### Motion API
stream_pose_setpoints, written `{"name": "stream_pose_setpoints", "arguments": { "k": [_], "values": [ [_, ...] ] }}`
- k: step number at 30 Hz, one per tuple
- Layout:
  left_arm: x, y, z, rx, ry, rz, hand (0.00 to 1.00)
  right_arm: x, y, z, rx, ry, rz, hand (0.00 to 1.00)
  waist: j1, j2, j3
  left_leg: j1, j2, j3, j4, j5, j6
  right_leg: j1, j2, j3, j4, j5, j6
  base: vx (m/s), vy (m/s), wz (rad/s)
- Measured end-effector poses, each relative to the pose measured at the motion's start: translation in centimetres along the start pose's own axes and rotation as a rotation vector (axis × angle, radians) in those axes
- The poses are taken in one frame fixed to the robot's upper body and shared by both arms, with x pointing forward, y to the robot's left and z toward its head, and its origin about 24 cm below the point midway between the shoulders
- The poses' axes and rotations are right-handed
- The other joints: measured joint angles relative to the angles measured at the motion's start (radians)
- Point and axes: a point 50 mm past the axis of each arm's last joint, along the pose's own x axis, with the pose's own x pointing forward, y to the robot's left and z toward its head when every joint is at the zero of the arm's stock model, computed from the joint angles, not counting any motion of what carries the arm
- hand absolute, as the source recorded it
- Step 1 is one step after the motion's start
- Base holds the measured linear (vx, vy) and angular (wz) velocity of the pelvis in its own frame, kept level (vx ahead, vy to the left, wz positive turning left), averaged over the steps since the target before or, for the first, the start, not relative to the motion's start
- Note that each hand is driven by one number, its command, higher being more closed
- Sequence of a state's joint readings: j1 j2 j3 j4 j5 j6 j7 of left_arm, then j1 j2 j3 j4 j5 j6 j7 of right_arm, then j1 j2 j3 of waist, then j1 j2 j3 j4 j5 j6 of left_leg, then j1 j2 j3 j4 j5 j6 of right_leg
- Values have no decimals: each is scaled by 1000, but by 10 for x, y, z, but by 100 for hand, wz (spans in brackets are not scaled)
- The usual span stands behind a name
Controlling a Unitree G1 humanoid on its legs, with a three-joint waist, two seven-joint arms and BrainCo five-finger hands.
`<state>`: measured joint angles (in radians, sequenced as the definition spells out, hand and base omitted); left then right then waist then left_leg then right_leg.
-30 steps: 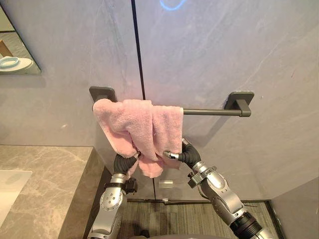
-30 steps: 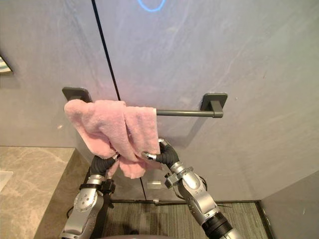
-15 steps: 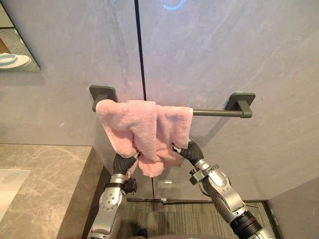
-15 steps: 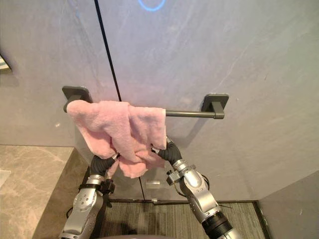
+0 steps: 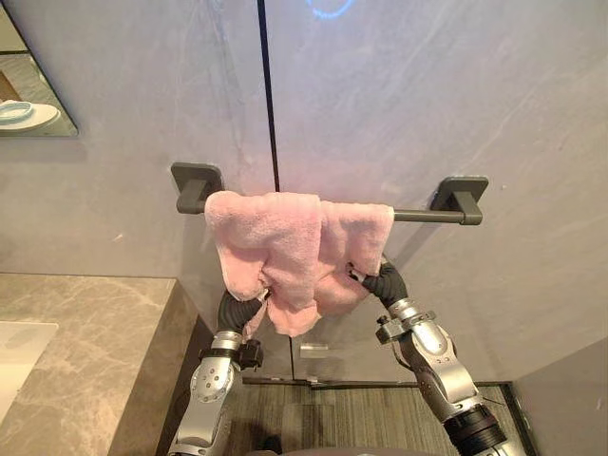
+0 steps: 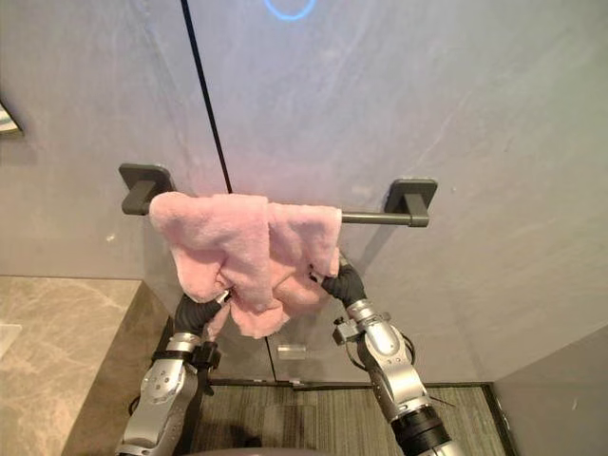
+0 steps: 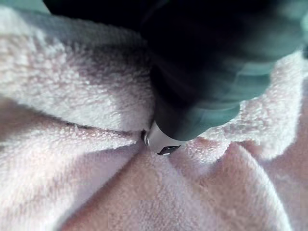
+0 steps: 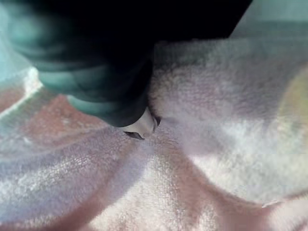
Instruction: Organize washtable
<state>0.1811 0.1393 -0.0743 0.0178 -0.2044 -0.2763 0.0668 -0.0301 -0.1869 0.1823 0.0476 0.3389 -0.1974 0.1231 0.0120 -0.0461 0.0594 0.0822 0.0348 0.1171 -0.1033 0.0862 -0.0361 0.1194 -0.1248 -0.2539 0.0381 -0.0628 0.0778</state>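
Note:
A pink towel [image 5: 285,247] hangs bunched over the left and middle part of a dark wall-mounted towel bar [image 5: 423,216]. My left hand [image 5: 239,309] reaches up under the towel's lower left fold. In the left wrist view the towel [image 7: 72,96] creases together where the hand [image 7: 202,72] pinches it. My right hand [image 5: 386,284] is at the towel's lower right edge, and in the right wrist view its cloth [image 8: 216,120] likewise gathers at the hand [image 8: 96,72]. The rest of both hands' fingers are buried in the cloth.
A marble countertop [image 5: 85,351] with the corner of a white basin [image 5: 14,356] lies at the lower left. A mirror [image 5: 28,95] hangs at the upper left. The grey wall has a dark vertical seam [image 5: 266,95]. Carpeted floor [image 5: 332,418] lies below the bar.
The towel has slid right along the bar with my right hand, baring the bar's left bracket. My left hand has stayed about where it was.

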Motion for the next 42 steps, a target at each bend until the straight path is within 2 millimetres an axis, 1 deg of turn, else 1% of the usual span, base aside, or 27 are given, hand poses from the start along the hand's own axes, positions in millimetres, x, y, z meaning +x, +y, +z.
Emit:
{"name": "stream_pose_setpoints", "arguments": {
  "k": [3, 7, 20, 25, 31, 32, 39, 42],
  "values": [
    [1, 0, 6, -3, -29, -4, 100, -2, -9, 4, -13, -21, -51, 100, -2, 0, 0, 0, 0, 1, 0, 0, 0, 0, 0, 2, -3, 1, 0, 0, 0, 0],
    [1, -1, 7, -5, -33, -4, 100, -5, -17, 9, -42, -41, -87, 100, -2, 0, 0, 0, 0, 2, 0, -1, 0, 0, 0, 3, -5, 2, -1, 0, 0, 0],
    [-2, -2, 4, -37, -19, -7, 100, -8, -21, 10, -69, -41, -102, 100, -2, -1, 1, -3, 0, 3, 0, -1, 0, -2, 0, 3, -8, 3, 0, 0, 0, 0],
    [-5, -1, -7, -34, 28, -1, 100, -9, -21, 6, -97, -19, -103, 100, -3, -1, 2, -4, 0, 3, 0, -1, 0, -3, 0, 2, -8, 3, 0, 0, 0, 0],
    [-6, -1, -15, -33, 56, -5, 100, -11, -22, -1, -120, 10, -106, 100, -3, -3, 2, -6, 6, 1, 0, -2, -1, -3, 0, 2, -9, 2, 1, 0, 0, 1],
    [-6, -1, -17, -31, 64, -10, 100, -11, -22, -3, -125, 12, -106, 100, -3, -3, 3, -8, 0, -3, 0, -2, -1, -1, 1, -2, -14, 3, 1, 0, 0, 4],
    [-4, -1, -22, -28, 77, -17, 100, -12, -21, -11, -136, 35, -110, 100, -5, -3, 3, -11, -1, -6, 0, -2, -1, 3, 2, -6, -25, 7, 2, 0, 0, 0],
    [-4, -1, -25, -25, 89, -19, 100, -12, -20, -13, -139, 36, -106, 100, -11, -4, 4, -11, -1, -7, 0, -2, -1, 4, 2, -7, -26, 7, 2, 0, 0, 0]
  ]
}}
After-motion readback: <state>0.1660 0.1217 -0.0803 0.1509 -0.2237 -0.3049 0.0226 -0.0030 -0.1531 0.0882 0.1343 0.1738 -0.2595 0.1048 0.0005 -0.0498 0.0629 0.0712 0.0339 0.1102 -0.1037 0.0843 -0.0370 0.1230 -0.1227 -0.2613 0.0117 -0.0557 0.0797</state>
